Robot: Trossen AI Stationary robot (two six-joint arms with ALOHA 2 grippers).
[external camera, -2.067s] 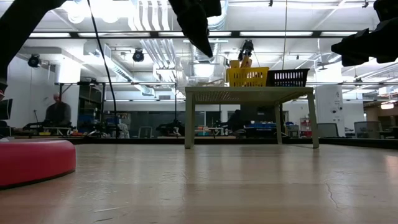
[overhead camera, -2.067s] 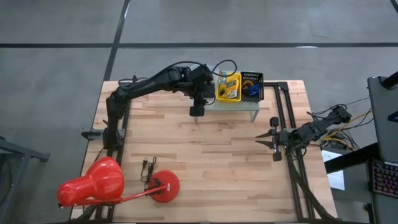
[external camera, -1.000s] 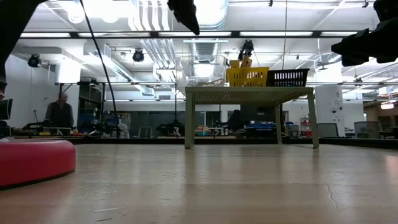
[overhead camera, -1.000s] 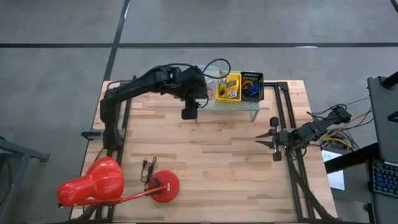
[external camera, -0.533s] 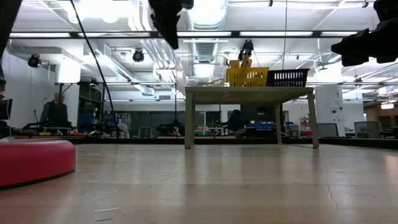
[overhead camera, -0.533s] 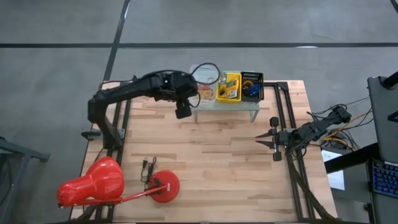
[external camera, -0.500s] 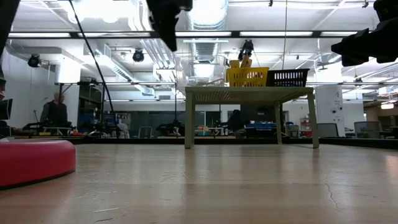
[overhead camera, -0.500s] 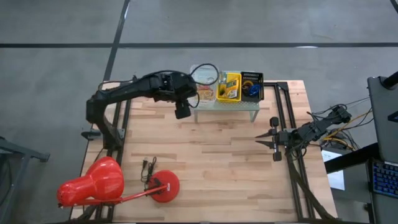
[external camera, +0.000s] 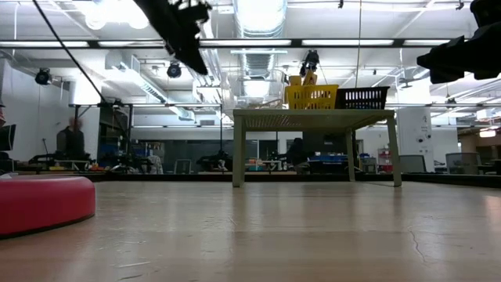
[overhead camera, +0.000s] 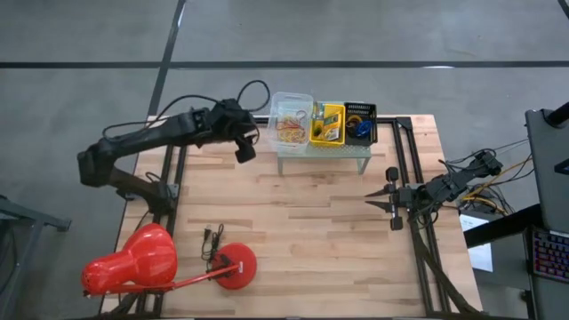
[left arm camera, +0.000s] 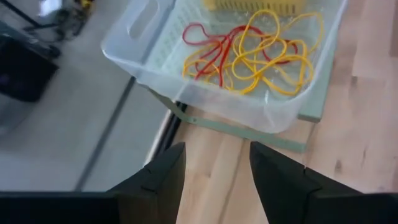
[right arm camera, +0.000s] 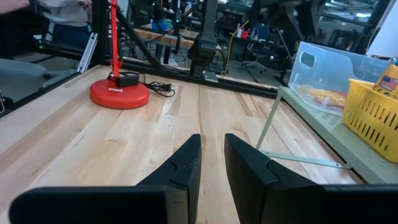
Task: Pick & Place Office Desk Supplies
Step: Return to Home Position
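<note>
You see tangled yellow and red rubber bands (left arm camera: 261, 56) in the clear bin (left arm camera: 205, 99); left gripper (left arm camera: 216, 150) and right gripper (right arm camera: 212, 140) fingers apart, empty.

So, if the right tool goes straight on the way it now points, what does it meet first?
Probably nothing soon: the right tool points across the bare wooden table, between the green shelf and the red lamp base; farther depth is unclear.

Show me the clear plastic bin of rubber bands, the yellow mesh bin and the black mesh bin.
clear plastic bin of rubber bands (left arm camera: 205, 96): left wrist view, near side wall.
yellow mesh bin (external camera: 311, 97): low view, front wall.
black mesh bin (external camera: 362, 99): low view, front wall.
</note>
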